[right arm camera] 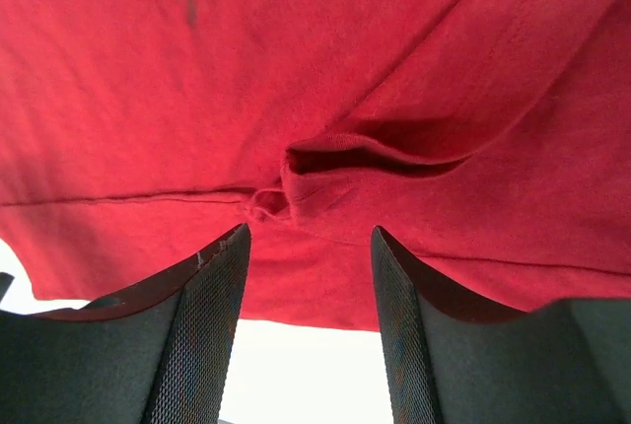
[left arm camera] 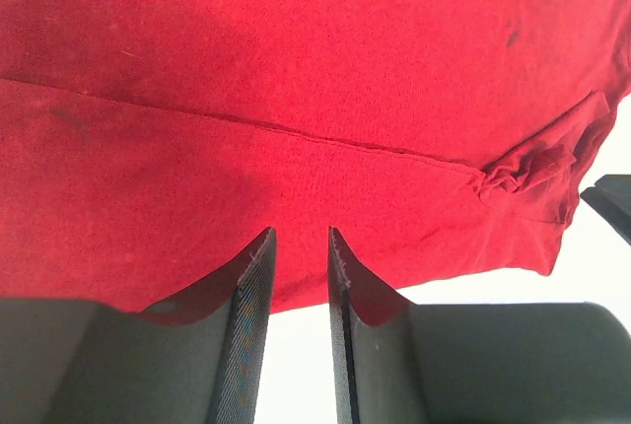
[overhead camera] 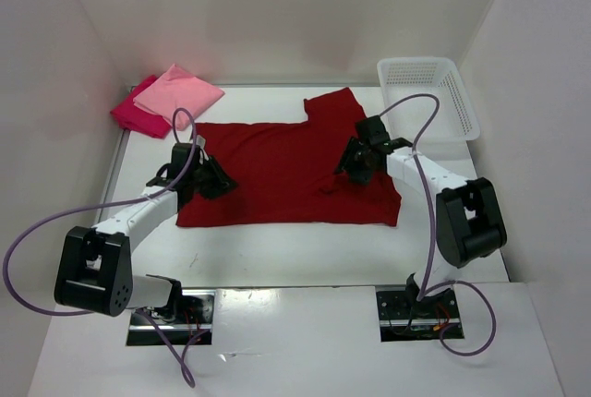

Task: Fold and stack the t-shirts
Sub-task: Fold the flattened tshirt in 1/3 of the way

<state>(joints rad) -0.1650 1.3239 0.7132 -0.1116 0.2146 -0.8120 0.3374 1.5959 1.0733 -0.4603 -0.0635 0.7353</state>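
A dark red t-shirt [overhead camera: 277,171] lies spread flat mid-table, one sleeve [overhead camera: 334,109] pointing toward the back. My left gripper [overhead camera: 218,181] hovers over its left edge; in the left wrist view the gripper [left arm camera: 300,239] is open by a narrow gap with nothing in it, above the red cloth [left arm camera: 296,69]. My right gripper [overhead camera: 355,166] is over the shirt's right part; in the right wrist view it [right arm camera: 311,237] stands wide open and empty just short of a puckered sleeve opening [right arm camera: 375,156]. A folded light pink t-shirt [overhead camera: 182,92] rests on a crimson-magenta one [overhead camera: 132,114] at the back left.
A white lattice basket [overhead camera: 430,92] stands at the back right corner. White walls close in the table on three sides. Purple cables [overhead camera: 425,111] loop from both arms. Bare table [overhead camera: 305,254] runs between the shirt and the arm bases.
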